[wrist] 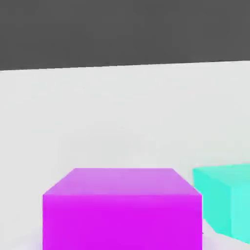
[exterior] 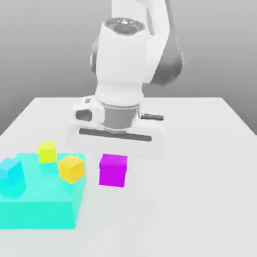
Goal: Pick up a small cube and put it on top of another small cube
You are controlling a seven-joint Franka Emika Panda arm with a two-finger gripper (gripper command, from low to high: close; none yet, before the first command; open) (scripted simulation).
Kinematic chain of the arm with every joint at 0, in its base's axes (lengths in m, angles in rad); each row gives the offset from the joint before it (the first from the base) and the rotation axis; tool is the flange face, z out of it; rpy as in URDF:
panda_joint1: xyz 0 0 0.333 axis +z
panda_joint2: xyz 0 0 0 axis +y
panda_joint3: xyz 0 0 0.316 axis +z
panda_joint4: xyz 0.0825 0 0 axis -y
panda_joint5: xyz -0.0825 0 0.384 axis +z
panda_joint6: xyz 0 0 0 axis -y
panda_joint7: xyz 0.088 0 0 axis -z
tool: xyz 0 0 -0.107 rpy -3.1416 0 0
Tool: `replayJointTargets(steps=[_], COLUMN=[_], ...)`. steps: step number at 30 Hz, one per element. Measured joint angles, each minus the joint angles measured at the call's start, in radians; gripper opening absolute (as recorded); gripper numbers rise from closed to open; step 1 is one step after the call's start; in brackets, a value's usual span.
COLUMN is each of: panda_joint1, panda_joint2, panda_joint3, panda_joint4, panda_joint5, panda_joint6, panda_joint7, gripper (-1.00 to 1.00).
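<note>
Going from the exterior view's left to its right, a wide turquoise block (exterior: 37,213) comes first on the pale tabletop (exterior: 201,190), cut off by the edge of the view. A small blue cube (exterior: 10,172) sits over its top, with a corner turned forward and a bluish patch on the block below it. Next comes a small yellow cube (exterior: 47,151), near the block's far edge, and then a small orange cube (exterior: 71,168) in front of and to the right of the yellow one, close to the block's right-hand edge and turned so that a corner points forward; the three are apart from one another. Just beside the block, farther right, is the magenta cube (exterior: 113,173), directly under the white hand (exterior: 113,168), which is closed on it, its opening no wider than the cube between its fingers. The cube is apart from the orange one and from the block, and whether its underside touches the tabletop I cannot tell. The white and grey arm (exterior: 123,60) rises above the hand, and a short dark rod (exterior: 152,117) sticks out on its right. In the hand view the magenta cube is close up, with its top and one side face showing, and a turquoise block lies beyond it on the pale surface
</note>
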Motion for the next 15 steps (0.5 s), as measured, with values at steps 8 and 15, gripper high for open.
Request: replayJointTargets(steps=[8,15], panda_joint1=[-0.169,-0.174], panda_joint2=[-0.166,-0.062], panda_joint3=[-0.107,-0.114], panda_joint4=[-0.152,-0.195], panda_joint5=[0.037,0.041], panda_joint6=[-0.006,0.141], panda_joint7=[0.097,0.095], gripper=[-1.0,1.0])
